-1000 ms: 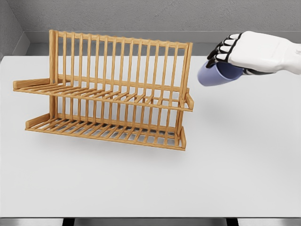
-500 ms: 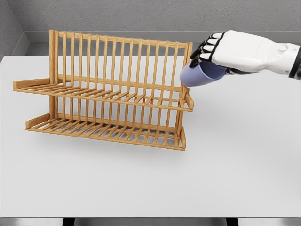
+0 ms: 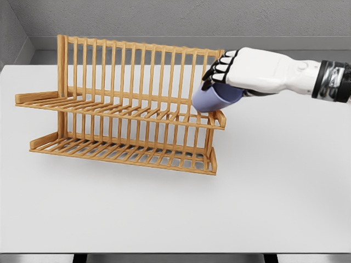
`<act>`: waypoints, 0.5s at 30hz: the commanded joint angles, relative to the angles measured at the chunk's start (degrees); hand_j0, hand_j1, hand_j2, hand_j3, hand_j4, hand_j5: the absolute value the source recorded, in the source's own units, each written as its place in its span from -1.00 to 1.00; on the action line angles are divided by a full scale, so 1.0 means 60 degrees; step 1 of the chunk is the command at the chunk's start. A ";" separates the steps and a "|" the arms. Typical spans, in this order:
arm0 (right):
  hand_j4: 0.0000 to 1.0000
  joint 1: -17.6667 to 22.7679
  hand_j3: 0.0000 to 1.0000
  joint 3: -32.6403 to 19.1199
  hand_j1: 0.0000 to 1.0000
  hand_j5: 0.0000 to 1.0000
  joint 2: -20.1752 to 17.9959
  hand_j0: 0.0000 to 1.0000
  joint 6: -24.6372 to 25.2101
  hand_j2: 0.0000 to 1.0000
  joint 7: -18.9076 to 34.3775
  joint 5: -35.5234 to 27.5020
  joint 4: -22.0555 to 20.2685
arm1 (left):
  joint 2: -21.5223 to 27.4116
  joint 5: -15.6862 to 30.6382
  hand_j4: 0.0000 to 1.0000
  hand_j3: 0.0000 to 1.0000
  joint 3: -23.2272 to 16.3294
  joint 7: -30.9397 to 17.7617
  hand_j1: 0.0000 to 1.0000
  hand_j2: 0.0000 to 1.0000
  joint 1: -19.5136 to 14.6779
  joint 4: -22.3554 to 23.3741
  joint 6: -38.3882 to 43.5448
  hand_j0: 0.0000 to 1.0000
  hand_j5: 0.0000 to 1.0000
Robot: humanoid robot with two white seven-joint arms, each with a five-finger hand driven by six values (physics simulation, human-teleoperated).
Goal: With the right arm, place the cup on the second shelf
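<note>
my right hand (image 3: 233, 71) clenched around the blue cup (image 3: 211, 99), tilted, at the right edge of the wooden rack's (image 3: 126, 104) upper shelf (image 3: 118, 111), open white desk (image 3: 274, 181) right

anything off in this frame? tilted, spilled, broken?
Only the cup: the right robot hand grips it tipped well off upright, over the right end of the rack's upper shelf. Whether it touches the slats is unclear. No spill shows, and the rack looks intact and level on the table.
</note>
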 commanded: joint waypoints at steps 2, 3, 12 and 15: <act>0.36 -0.0029 0.36 0.0150 0.36 0.36 0.0038 0.36 0.0043 0.36 -0.0005 -0.0051 0.0000 | 0.0000 0.0001 1.00 1.00 0.0003 -0.0001 1.00 1.00 0.0000 -0.0001 0.0000 1.00 1.00; 0.36 -0.0029 0.36 0.0136 0.36 0.36 0.0038 0.36 0.0043 0.36 -0.0005 -0.0051 0.0000 | 0.0000 0.0001 1.00 1.00 0.0003 -0.0001 1.00 1.00 0.0000 -0.0001 0.0000 1.00 1.00; 0.43 -0.0175 0.43 0.0604 0.43 0.43 0.0345 0.43 0.0248 0.43 -0.0005 -0.0036 0.0000 | 0.0000 0.0001 1.00 1.00 0.0003 -0.0001 1.00 1.00 0.0000 -0.0001 0.0000 1.00 1.00; 0.45 -0.0249 0.45 0.0766 0.45 0.45 0.0433 0.45 0.0263 0.45 -0.0005 -0.0036 0.0000 | 0.0000 0.0001 1.00 1.00 0.0003 -0.0001 1.00 1.00 0.0000 -0.0001 0.0000 1.00 1.00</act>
